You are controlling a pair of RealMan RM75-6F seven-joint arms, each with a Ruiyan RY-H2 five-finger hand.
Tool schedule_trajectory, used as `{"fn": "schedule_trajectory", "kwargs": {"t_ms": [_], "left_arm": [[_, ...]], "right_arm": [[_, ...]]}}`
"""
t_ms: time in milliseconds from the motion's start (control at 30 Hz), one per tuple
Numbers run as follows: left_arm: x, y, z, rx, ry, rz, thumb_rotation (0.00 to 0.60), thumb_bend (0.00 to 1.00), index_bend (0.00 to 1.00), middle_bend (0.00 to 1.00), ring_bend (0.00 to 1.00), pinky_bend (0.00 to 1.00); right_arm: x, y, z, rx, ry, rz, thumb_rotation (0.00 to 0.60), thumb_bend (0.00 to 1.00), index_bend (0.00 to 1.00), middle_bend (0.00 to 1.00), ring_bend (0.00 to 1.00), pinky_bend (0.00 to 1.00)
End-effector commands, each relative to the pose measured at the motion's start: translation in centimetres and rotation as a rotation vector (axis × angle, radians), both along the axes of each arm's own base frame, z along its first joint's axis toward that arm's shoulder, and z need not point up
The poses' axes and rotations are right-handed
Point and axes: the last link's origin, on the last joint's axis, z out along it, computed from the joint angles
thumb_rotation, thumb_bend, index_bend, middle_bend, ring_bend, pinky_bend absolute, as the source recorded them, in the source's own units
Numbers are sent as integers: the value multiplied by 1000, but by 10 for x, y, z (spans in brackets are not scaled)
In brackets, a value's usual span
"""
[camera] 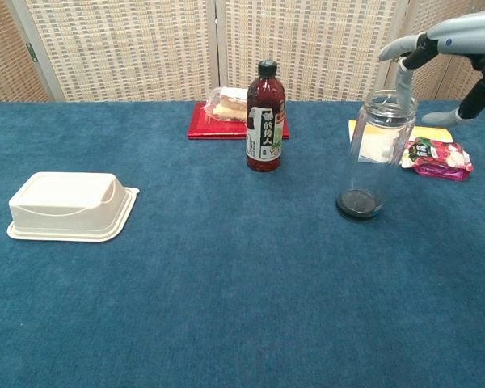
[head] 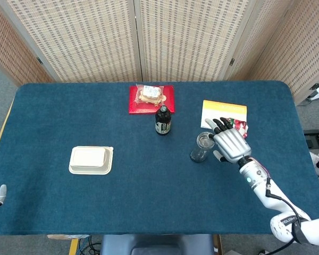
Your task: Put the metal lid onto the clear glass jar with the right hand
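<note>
1. I am guiding the right hand [head: 231,143], which hovers just beside the mouth of the clear glass jar [camera: 373,155], on the jar's right, with its back turned up to the head camera.

2. Its fingers [camera: 404,74] are spread and lightly curved downward. I see nothing held in them, though the palm side is hidden from both cameras.

3. I cannot find the metal lid anywhere in either view, so I judge the first need is to locate it before any placing.

4. To do this step well, I would keep the hand clear of the jar's rim, since a sideways brush could tip such a tall, narrow vessel.

5. The jar stands upright on the blue table [head: 69,106], right of centre, near a dark bottle [camera: 265,117] and well apart from the white container [camera: 71,205].

6. The jar is transparent and empty, with an open mouth, a ridged neck and a dark base.

7. Beyond it lie a yellow card [head: 224,110] and a pink snack packet [camera: 436,156].

8. The left hand is barely visible at the table's edge; I cannot tell its state.
</note>
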Motion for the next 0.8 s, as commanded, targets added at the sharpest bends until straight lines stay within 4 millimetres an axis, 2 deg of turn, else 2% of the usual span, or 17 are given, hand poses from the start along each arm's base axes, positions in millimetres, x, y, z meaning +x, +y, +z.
{"fn": "schedule_trajectory", "kwargs": {"t_ms": [33, 433, 800], "left_arm": [[0, 0, 0, -1, -1, -2, 600, 425, 0, 0, 0, 11], [1, -2, 2, 4, -4, -5, 600, 425, 0, 0, 0, 11], [0, 1, -1, -2, 11, -1, 600, 425, 0, 0, 0, 11]], "right_arm": [[0, 0, -2, 4, 2, -2, 600, 384, 446, 0, 0, 0], [-2, -1, -6, 12, 7, -9, 600, 384, 446, 0, 0, 0], [19, 8, 18, -26, -70, 40, 600, 384, 446, 0, 0, 0]]}}
